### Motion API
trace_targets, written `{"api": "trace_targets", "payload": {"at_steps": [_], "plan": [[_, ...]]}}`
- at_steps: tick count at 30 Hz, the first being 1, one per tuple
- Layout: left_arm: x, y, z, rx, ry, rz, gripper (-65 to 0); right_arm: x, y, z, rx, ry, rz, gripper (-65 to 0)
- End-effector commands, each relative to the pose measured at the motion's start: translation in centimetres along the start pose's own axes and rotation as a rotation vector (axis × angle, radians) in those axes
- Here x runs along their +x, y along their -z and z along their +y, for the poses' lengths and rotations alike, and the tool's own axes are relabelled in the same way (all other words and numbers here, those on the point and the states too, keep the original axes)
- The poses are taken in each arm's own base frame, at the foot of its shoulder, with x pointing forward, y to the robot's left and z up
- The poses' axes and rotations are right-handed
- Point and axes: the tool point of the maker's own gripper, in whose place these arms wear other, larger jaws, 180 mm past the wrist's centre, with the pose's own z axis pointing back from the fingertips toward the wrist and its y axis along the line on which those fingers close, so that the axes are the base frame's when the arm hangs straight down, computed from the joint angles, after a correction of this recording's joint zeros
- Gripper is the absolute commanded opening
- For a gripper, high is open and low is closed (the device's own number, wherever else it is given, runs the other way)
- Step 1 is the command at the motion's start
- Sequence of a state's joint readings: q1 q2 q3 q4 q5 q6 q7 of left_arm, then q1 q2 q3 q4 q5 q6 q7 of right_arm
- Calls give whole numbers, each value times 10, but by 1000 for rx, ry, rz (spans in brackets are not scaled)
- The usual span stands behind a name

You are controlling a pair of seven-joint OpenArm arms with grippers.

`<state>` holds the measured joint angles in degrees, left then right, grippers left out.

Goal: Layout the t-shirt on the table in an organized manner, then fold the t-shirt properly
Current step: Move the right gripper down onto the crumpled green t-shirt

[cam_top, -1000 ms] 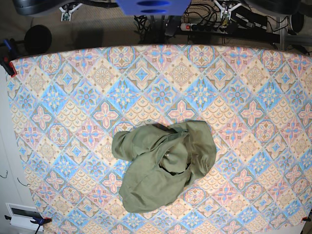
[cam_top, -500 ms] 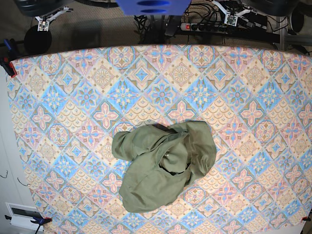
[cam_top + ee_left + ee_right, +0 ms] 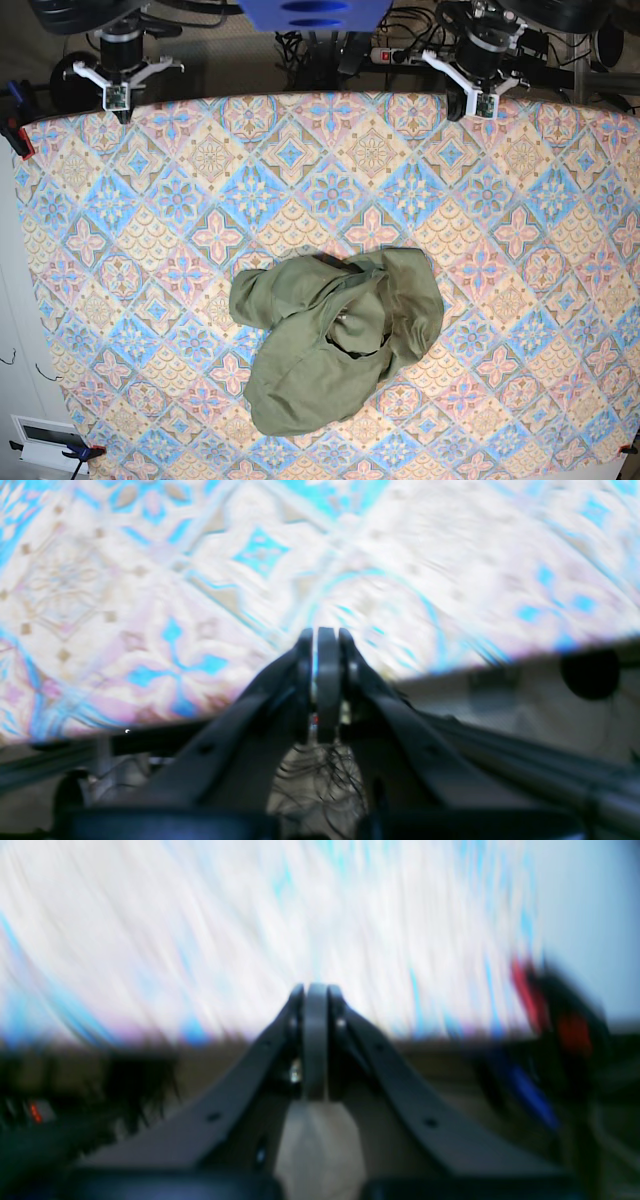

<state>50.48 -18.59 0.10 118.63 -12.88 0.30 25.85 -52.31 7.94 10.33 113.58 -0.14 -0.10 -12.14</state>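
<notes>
The olive-green t-shirt (image 3: 335,335) lies crumpled in a heap just below the middle of the table (image 3: 150,250), its neck opening turned up; neither wrist view shows it. My left gripper (image 3: 487,107) hangs over the table's far edge at the right, far from the shirt. Its jaws are shut and empty in the left wrist view (image 3: 320,636), above patterned cloth (image 3: 150,580). My right gripper (image 3: 117,98) is at the far left edge, also shut with nothing in it (image 3: 316,990). The right wrist view is heavily blurred.
A power strip (image 3: 400,55) and tangled cables lie behind the table's far edge. A red clamp (image 3: 17,135) grips the cloth at the left corner, also a red blur (image 3: 565,1025) in the right wrist view. A white device (image 3: 45,440) sits at the bottom left.
Both arms have come down into the base view, from beyond the top edge to the table's far edge. The t-shirt has not moved. Both grippers stay shut.
</notes>
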Motion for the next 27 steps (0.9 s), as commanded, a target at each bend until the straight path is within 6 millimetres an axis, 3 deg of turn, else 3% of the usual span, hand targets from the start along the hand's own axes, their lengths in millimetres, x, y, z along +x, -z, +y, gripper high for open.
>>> {"api": "trace_targets", "payload": {"at_steps": [1, 6, 13, 21, 27], "plan": [[11, -2, -1, -1, 2, -42, -649, 8, 1, 8, 19, 0, -25, -650], [36, 9, 2, 5, 6, -112, -649, 55, 23, 61, 153, 36, -159, -650], [71, 31, 2, 16, -22, -164, -648, 125, 34, 132, 362, 9, -343, -650], [92, 48, -3, 13, -61, -149, -648, 173, 54, 176, 461, -59, -344, -648], [106, 55, -3, 11, -59, -162, -648, 191, 68, 198, 452, -227, -410, -513]]}}
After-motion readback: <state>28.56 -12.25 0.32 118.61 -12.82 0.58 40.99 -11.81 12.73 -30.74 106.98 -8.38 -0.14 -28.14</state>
